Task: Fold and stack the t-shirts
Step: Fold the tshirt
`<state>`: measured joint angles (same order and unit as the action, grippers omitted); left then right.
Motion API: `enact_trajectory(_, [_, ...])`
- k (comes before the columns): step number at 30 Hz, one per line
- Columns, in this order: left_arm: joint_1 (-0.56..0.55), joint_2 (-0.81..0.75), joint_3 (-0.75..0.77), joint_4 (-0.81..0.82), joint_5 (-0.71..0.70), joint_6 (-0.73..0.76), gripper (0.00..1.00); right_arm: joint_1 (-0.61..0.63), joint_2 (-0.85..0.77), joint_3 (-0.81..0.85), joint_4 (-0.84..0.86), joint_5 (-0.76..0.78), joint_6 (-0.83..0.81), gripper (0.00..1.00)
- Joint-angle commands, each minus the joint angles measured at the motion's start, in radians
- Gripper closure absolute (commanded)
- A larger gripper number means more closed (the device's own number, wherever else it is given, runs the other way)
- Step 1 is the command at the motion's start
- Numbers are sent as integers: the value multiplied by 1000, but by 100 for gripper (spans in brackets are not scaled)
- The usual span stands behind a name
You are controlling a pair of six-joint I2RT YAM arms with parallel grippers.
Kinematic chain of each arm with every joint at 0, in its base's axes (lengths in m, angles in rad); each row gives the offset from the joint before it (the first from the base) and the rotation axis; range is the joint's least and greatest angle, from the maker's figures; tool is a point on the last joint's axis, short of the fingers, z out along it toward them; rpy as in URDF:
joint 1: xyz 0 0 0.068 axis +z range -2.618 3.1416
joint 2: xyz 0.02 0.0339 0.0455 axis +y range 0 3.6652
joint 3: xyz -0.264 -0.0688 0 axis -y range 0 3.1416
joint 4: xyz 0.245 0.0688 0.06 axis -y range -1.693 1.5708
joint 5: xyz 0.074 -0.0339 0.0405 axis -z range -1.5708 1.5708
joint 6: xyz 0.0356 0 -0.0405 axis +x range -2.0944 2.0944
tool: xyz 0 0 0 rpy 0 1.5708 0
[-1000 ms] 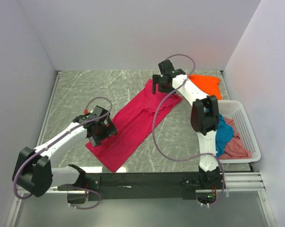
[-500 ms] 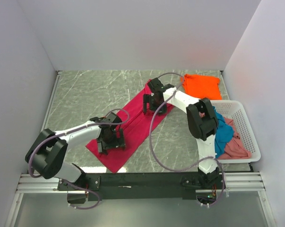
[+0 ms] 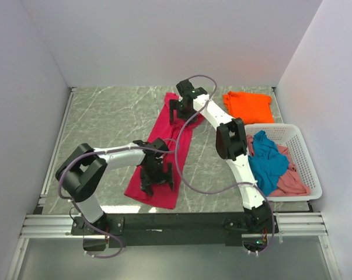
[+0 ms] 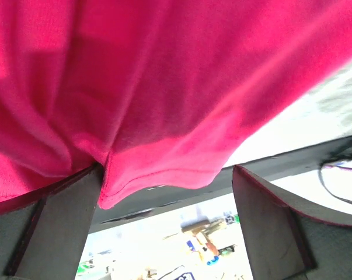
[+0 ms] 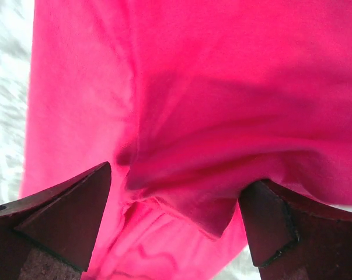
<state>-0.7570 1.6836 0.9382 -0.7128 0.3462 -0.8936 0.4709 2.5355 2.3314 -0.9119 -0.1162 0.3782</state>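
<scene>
A crimson-magenta t-shirt (image 3: 163,129), folded into a long strip, lies on the marble table and runs from far to near. My left gripper (image 3: 155,175) sits on its near end, open. In the left wrist view the shirt's hem (image 4: 158,175) sags between the spread fingers (image 4: 65,224) of the left gripper (image 4: 164,227). My right gripper (image 3: 178,108) is open over the strip's far end. In the right wrist view the right gripper (image 5: 176,224) straddles a fold of the shirt (image 5: 211,116). An orange t-shirt (image 3: 248,107) lies flat at the far right. Teal-blue (image 3: 268,160) and dusty pink (image 3: 292,182) t-shirts lie in the basket.
A white lattice basket (image 3: 307,158) stands at the right edge of the table. White walls close in the left, far and right sides. Bare marble (image 3: 105,116) stretches left of the crimson strip. The arms' black base rail (image 3: 176,221) runs along the near edge.
The crimson shirt has swung from a diagonal to nearly straight, far to near. My left gripper moved right onto its near end. My right gripper moved left, off the orange shirt's side.
</scene>
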Motion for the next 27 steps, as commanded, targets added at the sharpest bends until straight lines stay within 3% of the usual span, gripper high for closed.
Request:
enact_trajectory(1, [-41,76,46,125,1,-22,1,-67,65,86,20,-63,-25,7])
enact_trajectory(5, [-64,143,122,142,23,-33,1,-101,3,-21,163,-161,2,7])
enact_trajectory(9, [-70,198,134,193,65,-42,1,-106,34,55,150,-211,-13,7])
enact_trajectory(15, [-122,220,209,213,45,-61,1,-106,23,3,202,-263,17,7])
enact_trajectory(22, [-173,173,300,164,-62,-62,1,-106,-30,3,151,-218,-4,6])
enact_trajectory(27, [-199,78,330,89,-206,-36,1,-106,-167,-38,143,-177,-4,5])
